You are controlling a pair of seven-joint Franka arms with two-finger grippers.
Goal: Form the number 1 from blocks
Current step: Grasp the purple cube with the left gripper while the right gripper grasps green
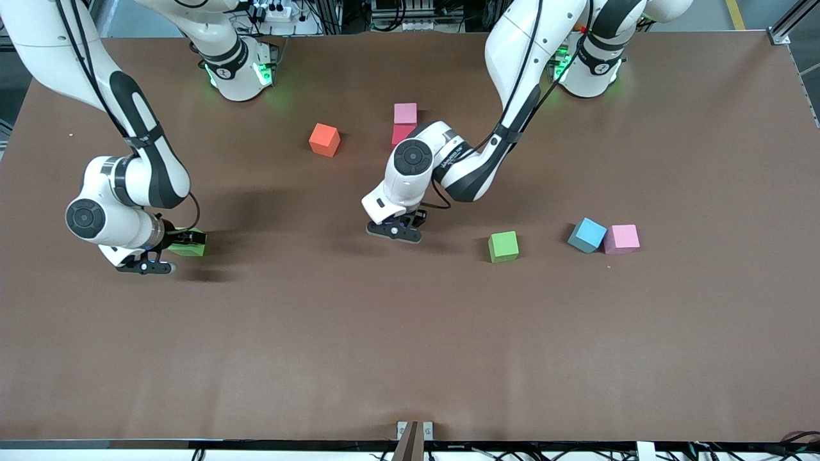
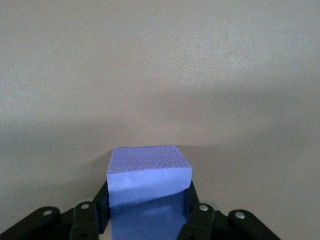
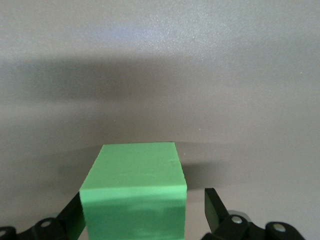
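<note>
Your left tool sits low at the centre of the frame, pinching a purple block on the bench. Your right tool at centre-left stands spread around a green block, one finger apart from it. Orange block sits upper centre; another green block right of centre.

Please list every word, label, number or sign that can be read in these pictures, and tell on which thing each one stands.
None can be read.
Left arm's link: small dark lettering, too small to read.
The blocks, such as the orange block and the purple block, carry no print.
</note>
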